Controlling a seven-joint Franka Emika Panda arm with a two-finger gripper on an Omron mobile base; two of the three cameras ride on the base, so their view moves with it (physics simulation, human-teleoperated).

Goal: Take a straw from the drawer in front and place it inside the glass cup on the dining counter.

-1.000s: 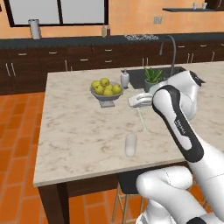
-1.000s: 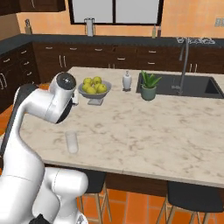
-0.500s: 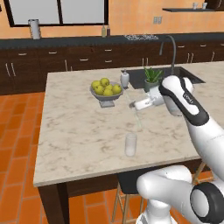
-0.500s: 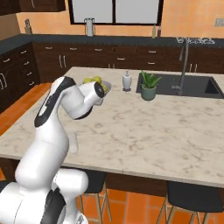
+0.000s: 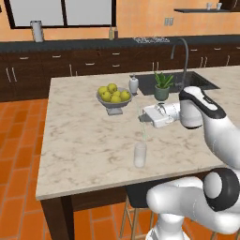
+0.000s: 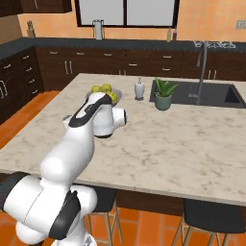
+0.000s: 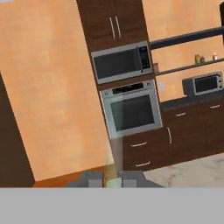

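The dining counter (image 5: 84,140), a broad island of beige veined marble on a dark wood base, dominates the simulated kitchen, with a black sink (image 5: 187,82) set into its far corner beneath a curved faucet (image 5: 180,51). Across it reaches the white robot arm (image 5: 206,112), its wrist turned sideways toward the counter's middle. On the counter's far half sits a grey bowl of yellow-green fruit (image 5: 113,96); just beyond the bowl stands a white soap bottle (image 5: 133,84), and between that bottle and the sink a small potted plant (image 5: 162,86). Nearer the counter's front edge stands the glass cup (image 5: 139,155), clear and upright, well apart from the bowl. The gripper (image 5: 142,117) hangs above the counter, just over the cup, its fingers pinched fully together on the straw (image 5: 143,129), a thin pale stick that hangs downward from the fingertips toward the cup's mouth; whether its lower end has reached the rim cannot be told. From the hand camera, the straw (image 7: 109,168) shows as a pale sliver between the dark fingertips, with a wall oven (image 7: 131,111) and microwave (image 7: 122,61) beyond the counter.
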